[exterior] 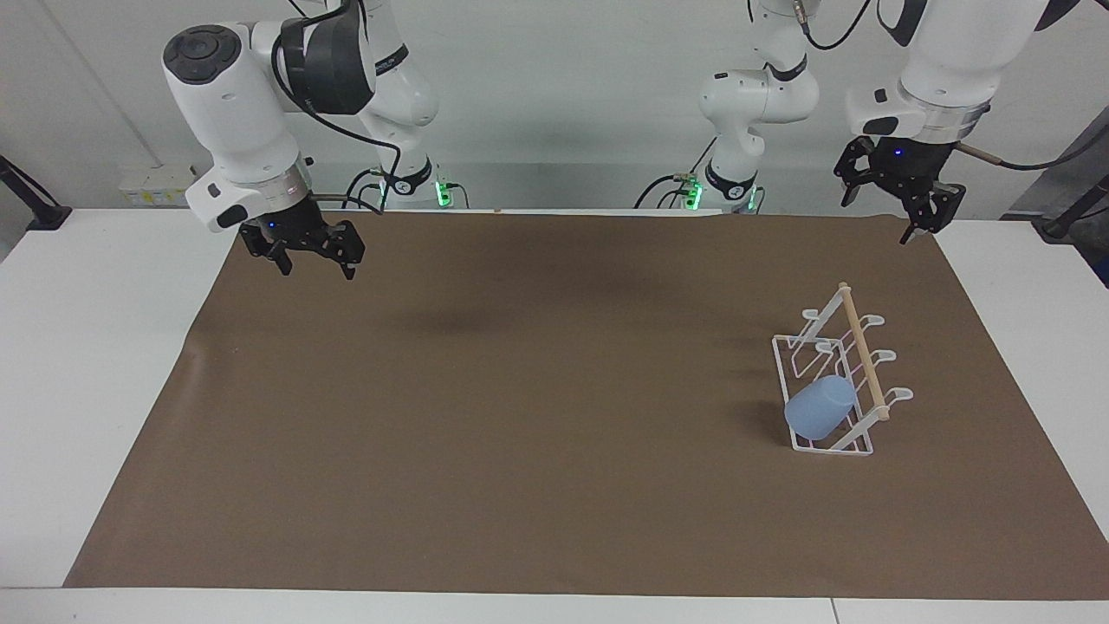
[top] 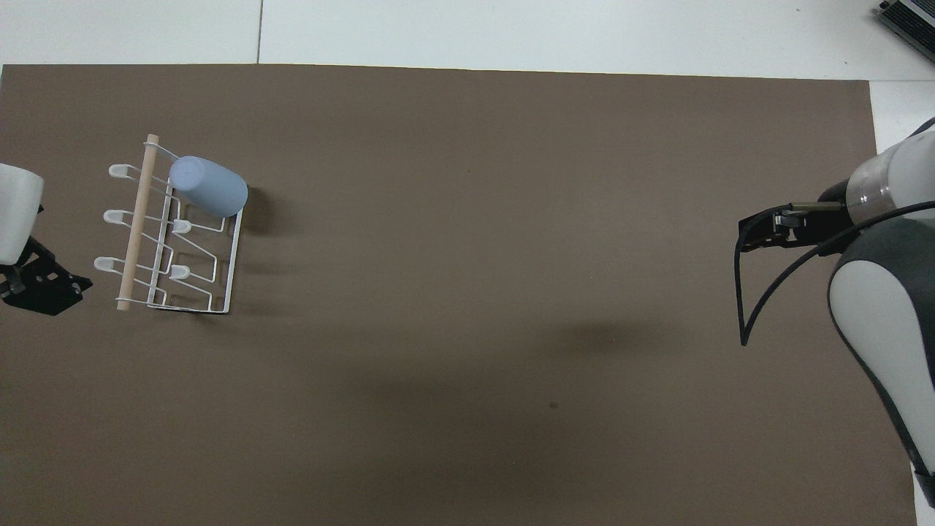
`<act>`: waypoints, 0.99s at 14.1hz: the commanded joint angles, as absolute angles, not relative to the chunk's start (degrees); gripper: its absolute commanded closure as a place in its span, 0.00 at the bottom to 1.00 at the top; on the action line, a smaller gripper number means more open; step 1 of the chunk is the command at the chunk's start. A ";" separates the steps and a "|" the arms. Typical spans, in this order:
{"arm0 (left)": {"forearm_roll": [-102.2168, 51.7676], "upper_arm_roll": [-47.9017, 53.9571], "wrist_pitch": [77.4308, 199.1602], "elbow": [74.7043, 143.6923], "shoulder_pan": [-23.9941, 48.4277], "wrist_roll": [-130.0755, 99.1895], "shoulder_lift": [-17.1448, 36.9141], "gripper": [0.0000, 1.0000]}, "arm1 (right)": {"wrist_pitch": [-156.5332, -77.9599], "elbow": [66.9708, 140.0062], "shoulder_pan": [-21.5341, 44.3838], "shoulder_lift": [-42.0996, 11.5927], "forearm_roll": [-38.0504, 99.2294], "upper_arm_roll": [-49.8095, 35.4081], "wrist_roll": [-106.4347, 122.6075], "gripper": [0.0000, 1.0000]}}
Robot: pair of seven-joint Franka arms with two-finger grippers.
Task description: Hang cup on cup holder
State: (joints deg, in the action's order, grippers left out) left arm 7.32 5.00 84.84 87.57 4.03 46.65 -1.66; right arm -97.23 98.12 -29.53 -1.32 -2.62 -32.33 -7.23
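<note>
The light blue cup [exterior: 819,406] [top: 208,188] sits tilted on a prong of the white wire cup holder [exterior: 862,351] [top: 135,226]. It is at the holder's end farther from the robots, on the side toward the table's middle. The holder stands on the brown mat near the left arm's end of the table. My left gripper [exterior: 879,217] [top: 36,281] is open and empty, raised high over the mat's edge by its base, well clear of the holder. My right gripper [exterior: 316,270] [top: 760,232] waits open and empty over the mat at the right arm's end.
A brown mat [exterior: 520,416] covers most of the white table [exterior: 95,347]. Black cables loop from both arms. Only the holder and the cup stand on the mat.
</note>
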 commanded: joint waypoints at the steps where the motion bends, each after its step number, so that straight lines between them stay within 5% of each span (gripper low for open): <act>1: 3.36 5.45 82.88 83.85 3.08 36.08 0.79 0.00 | -98.09 99.40 -30.06 0.09 -1.05 -32.17 -5.36 0.00; 14: 3.82 4.66 83.66 86.40 0.52 15.93 -1.14 0.00 | -98.09 99.40 -30.06 0.09 -1.05 -32.17 -5.36 0.00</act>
State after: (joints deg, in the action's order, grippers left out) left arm 0.41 4.30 81.94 85.85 0.35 18.94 -0.51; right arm -97.23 98.12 -29.53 -1.32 -2.62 -32.33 -7.23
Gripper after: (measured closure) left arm 0.000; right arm 0.000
